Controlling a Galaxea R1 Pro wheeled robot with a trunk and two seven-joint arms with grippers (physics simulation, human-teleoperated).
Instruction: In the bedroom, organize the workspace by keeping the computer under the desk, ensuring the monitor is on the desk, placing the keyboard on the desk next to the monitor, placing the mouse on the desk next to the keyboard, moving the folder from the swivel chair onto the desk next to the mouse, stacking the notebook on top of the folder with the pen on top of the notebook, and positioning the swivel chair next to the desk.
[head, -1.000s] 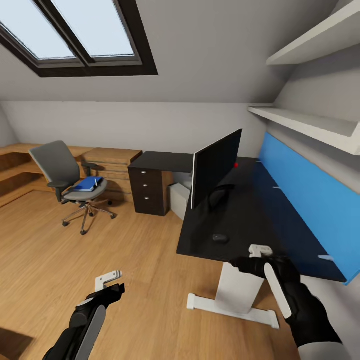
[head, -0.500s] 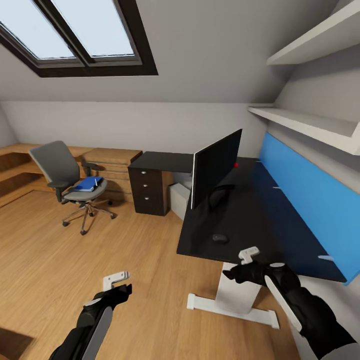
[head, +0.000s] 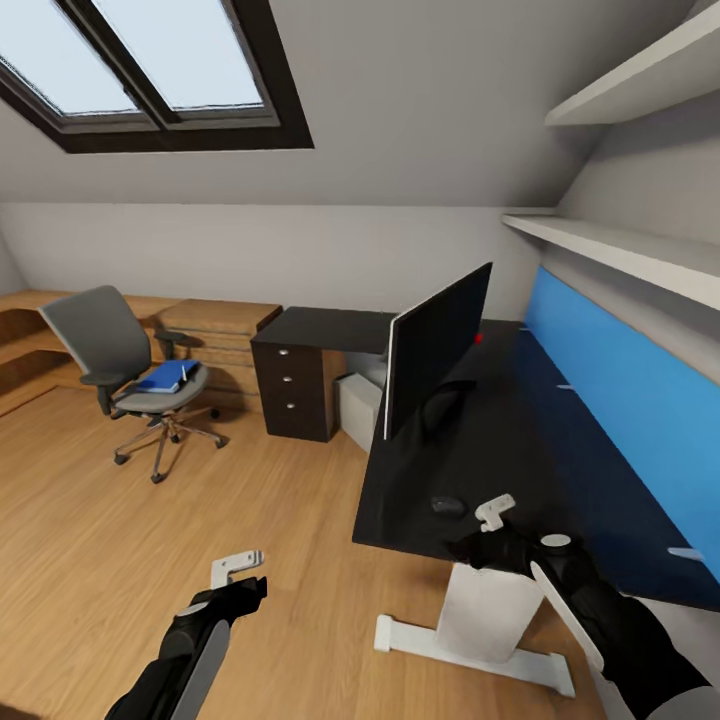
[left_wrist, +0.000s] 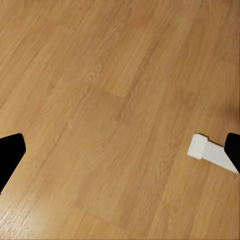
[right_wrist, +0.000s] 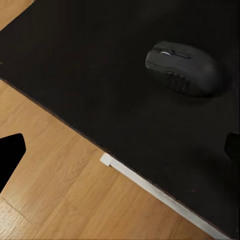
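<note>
Mouse is seen lower centre on the bench; right pincer and left pincer are held released, empty.

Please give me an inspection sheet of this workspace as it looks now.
Surface: desk, glossy black top, blue back panel.
Job's things: monitor and mouse on desk; folder on chair; computer under desk.
Clutter: nothing seen.
End effectors: left end effector open over floor; right end effector open, near mouse.
Cables: nothing seen.
Surroundings: wood floor, dark cabinet, skylight, shelves.
</note>
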